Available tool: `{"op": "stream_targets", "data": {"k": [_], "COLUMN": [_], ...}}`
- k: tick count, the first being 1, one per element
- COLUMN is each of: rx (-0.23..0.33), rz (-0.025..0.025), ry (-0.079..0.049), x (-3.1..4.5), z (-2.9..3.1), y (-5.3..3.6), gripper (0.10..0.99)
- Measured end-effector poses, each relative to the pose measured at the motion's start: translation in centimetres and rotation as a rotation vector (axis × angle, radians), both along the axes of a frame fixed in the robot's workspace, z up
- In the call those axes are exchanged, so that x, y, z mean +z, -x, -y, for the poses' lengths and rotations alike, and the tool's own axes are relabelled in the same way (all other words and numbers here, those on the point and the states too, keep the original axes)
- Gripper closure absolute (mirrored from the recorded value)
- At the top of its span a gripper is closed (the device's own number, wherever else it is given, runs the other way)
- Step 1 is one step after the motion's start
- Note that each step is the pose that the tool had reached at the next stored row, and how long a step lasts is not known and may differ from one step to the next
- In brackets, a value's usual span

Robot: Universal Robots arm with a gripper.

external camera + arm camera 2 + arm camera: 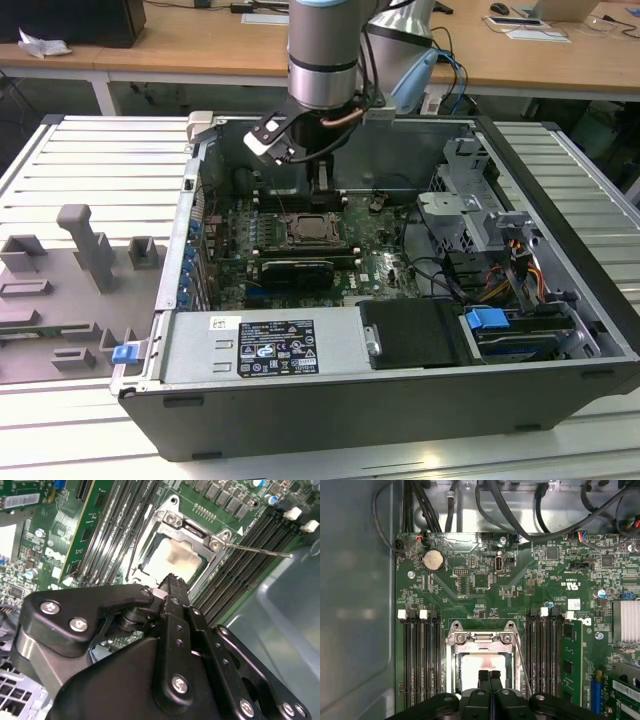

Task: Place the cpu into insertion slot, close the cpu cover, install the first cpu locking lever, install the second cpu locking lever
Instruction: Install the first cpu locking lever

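**Silver frame over the chip, gripper [321,195] pinched shut above it**

Look at the exterior view: your arm hangs inside the computer case [400,420], with the gripper at twelve o'clock of the insertion slot [295,232] and close above it. The black card [295,270] lies at six o'clock of that slot.

In both wrist views the fingers [483,676] are pressed together, and I see nothing clamped between them. The tips sit just over the cpu [480,661], possibly touching it; I can't tell which.

The cpu is seated in the slot, its pale top showing through the cut-out of the cpu cover [480,639], which looks to be lying flat. Memory slots [420,660] flank the socket on both sides.

In the second wrist view, one locking lever [260,550] juts out over those slots. I'd judge it unlatched.

On handling: that chip is light, stiff and slick on top, and the contacts under it are likely fragile, so hold it by its edges only. The cover is thin sheet metal on a hinge, so press on the frame, not the chip. The lever is springy wire; take hold near its free end.
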State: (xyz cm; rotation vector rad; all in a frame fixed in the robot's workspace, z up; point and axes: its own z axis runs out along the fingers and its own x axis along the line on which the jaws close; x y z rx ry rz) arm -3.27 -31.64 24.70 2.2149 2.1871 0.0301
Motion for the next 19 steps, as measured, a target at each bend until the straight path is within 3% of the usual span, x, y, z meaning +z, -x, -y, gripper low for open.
{"op": "stream_targets", "data": {"k": [8, 12, 19], "rx": [0.000, 0.010, 0.106], "rz": [0.0001, 0.0001, 0.0000], "ry": [0.000, 0.000, 0.001], "x": [2.15, 2.23, 2.24], "z": [0.00, 0.00, 0.00], "y": [0.00, 0.00, 0.00], "gripper": [0.980, 0.980, 0.980]}}
